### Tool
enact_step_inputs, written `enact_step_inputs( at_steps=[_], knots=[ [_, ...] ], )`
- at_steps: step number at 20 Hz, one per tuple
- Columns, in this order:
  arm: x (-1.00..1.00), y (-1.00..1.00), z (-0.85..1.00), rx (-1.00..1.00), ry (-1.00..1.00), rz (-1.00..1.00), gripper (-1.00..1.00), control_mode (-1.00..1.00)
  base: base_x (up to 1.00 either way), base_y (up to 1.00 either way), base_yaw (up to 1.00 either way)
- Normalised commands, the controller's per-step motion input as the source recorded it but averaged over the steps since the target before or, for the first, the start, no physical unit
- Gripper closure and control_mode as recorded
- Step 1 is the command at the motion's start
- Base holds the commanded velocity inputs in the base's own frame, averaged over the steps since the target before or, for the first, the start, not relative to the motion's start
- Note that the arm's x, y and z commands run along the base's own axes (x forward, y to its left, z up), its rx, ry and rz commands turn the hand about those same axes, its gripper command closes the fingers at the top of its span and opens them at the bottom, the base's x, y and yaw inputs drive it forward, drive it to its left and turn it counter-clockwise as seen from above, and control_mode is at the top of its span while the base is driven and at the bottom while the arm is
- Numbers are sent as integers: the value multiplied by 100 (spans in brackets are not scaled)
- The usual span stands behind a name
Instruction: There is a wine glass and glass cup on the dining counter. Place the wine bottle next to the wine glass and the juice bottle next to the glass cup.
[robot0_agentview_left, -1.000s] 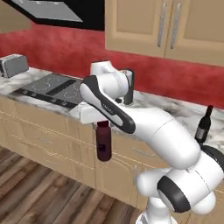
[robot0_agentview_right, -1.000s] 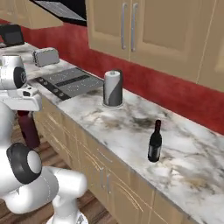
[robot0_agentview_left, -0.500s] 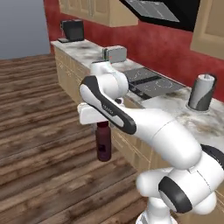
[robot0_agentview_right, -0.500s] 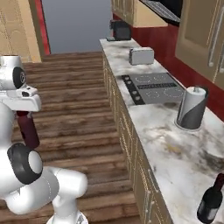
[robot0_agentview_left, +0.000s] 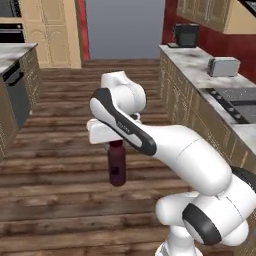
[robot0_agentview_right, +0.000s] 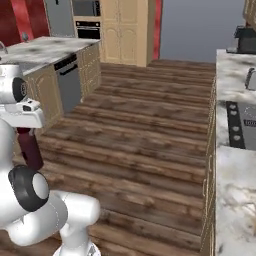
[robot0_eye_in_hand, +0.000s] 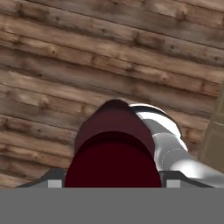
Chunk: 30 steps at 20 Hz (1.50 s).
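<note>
Above wooden floor, juice bottle (robot0_agentview_left: 117, 163) hanging upright, cap clamped between fingers (robot0_eye_in_hand: 56, 180).

Juice bottle (robot0_agentview_left: 117, 167): dark maroon body, smooth, low sheen, plastic-like; darker matt label patch on its side. From the hand view its wide cap (robot0_eye_in_hand: 113, 162) reads smooth, satin. Floor (robot0_agentview_right: 140, 150): wood planks, brown, visible grain and knots, matt. Wall counter top (robot0_agentview_left: 200, 67): white-grey veined marble, polished. Cabinet fronts (robot0_agentview_left: 182, 102): pale wood, matt. Toaster (robot0_agentview_left: 223, 66): brushed metal look. Cooktop (robot0_agentview_left: 235, 97): black, glossy.
</note>
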Motion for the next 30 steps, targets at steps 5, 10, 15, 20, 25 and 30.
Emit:
enact_step_inputs(
  at_steps=[5, 10, 15, 20, 25, 30],
  knots=[
    [0, 0, 0, 0, 0, 0, 100, 100, 20, -8, 61],
    [0, 0, 0, 0, 0, 0, 100, 100, 22, -7, 44],
    [0, 0, 0, 0, 0, 0, 100, 100, 25, -4, 39],
    [0, 0, 0, 0, 0, 0, 100, 100, 31, -5, 39],
    [0, 0, 0, 0, 0, 0, 100, 100, 34, 0, 52],
    [0, 0, 0, 0, 0, 0, 100, 100, 35, -7, 59]
  ],
)
